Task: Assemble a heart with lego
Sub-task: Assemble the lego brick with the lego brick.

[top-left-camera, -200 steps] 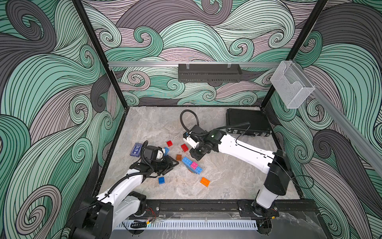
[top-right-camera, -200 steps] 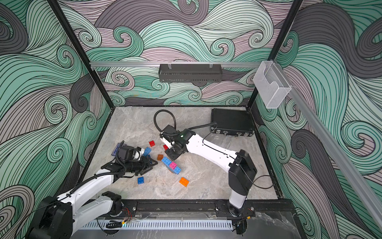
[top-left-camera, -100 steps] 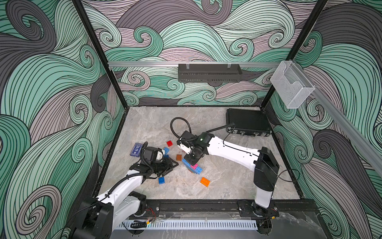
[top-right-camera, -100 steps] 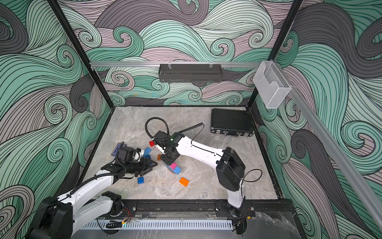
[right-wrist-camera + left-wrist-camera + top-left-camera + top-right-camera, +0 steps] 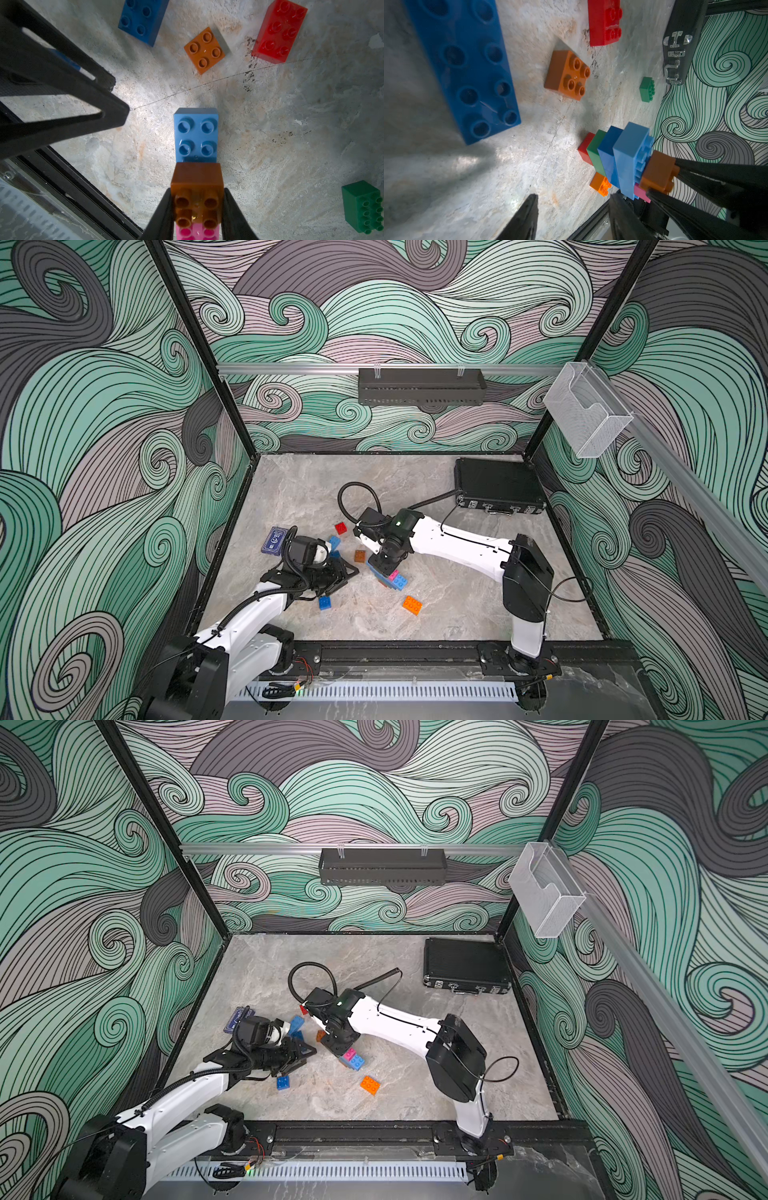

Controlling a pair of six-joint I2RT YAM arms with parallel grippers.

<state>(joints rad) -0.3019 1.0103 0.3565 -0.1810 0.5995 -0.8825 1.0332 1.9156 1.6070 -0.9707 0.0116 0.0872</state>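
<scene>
The half-built stack of bricks [image 5: 395, 580] stands mid-table; a brown brick [image 5: 197, 178] sits on its light blue top, and the right gripper [image 5: 197, 192] is clamped on it, seemingly seating it. The left gripper [image 5: 573, 197] hangs just beside, jaws apart and empty; next, a firm downward press seems due, then release.

Quick tally, as far as I can make out: orange brick [image 5: 204, 49] x3, dark blue brick [image 5: 463, 68] x3, light blue brick [image 5: 196, 135] x2, red brick [image 5: 279, 31] x3, green brick [image 5: 363, 205] x2, pink brick [image 5: 197, 231] x1. Also one card box [image 5: 274, 540] and one black case [image 5: 496, 485].
</scene>
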